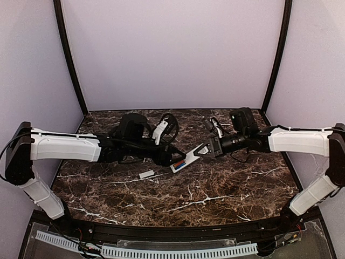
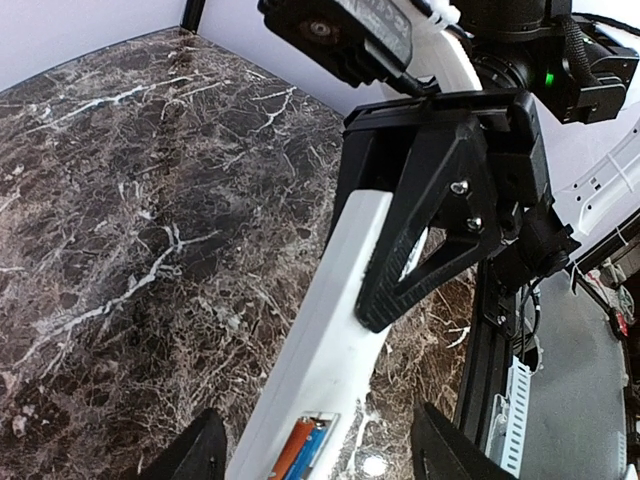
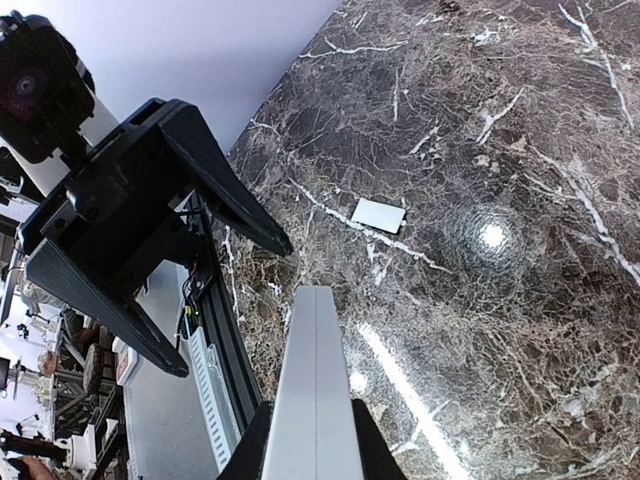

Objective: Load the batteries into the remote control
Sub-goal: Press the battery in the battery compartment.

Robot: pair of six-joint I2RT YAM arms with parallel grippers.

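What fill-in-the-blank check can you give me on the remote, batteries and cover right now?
The right gripper clamps the remote control; of the batteries in its bay, one is blue, the other ____.
The white cover lies on the ____.
The left gripper's fingers stand ____.
Missing: orange; table; open.

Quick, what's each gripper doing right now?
Left gripper: open, holding nothing.
Right gripper: closed on the remote control.
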